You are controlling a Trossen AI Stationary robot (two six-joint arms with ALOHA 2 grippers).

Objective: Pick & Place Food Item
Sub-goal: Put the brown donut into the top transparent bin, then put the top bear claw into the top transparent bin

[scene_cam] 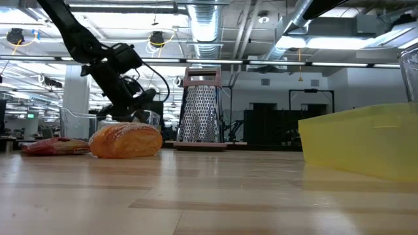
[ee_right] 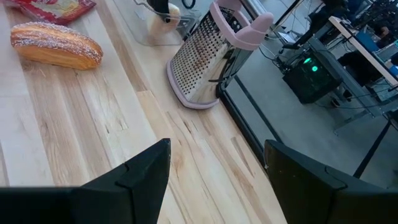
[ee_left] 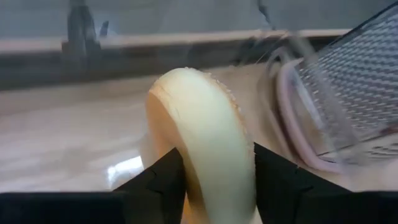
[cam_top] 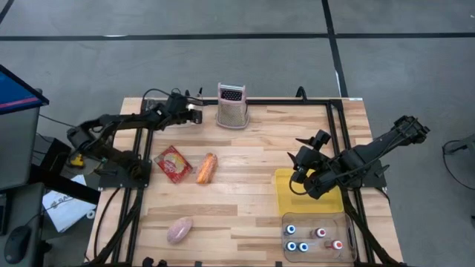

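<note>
My left gripper (cam_top: 194, 113) is at the table's far side, just left of the metal grater (cam_top: 231, 106). It is shut on a pale yellow curved food item (ee_left: 199, 118), which also shows small in the right wrist view (ee_right: 172, 11). A sugared bread roll (cam_top: 207, 168), a red packet (cam_top: 174, 163) and a pink food piece (cam_top: 179, 231) lie flat on the wood. My right gripper (cam_top: 298, 150) hovers open over the table's right half, next to the yellow bin (cam_top: 308, 191). My left gripper pinches the pale yellow item between its two fingers (ee_left: 158, 180), one on each side of its lower part (ee_left: 217, 186). The fingers slant down toward the table's far edge. The item's rounded end arches up past the fingertips. Whether it touches the table is hidden.
A clear container (ee_right: 146, 28) stands beside the left gripper at the far edge. A clear tray of small bottles (cam_top: 315, 237) sits at the near right corner. Bare wood lies between the roll and the yellow bin (scene_cam: 366, 140).
</note>
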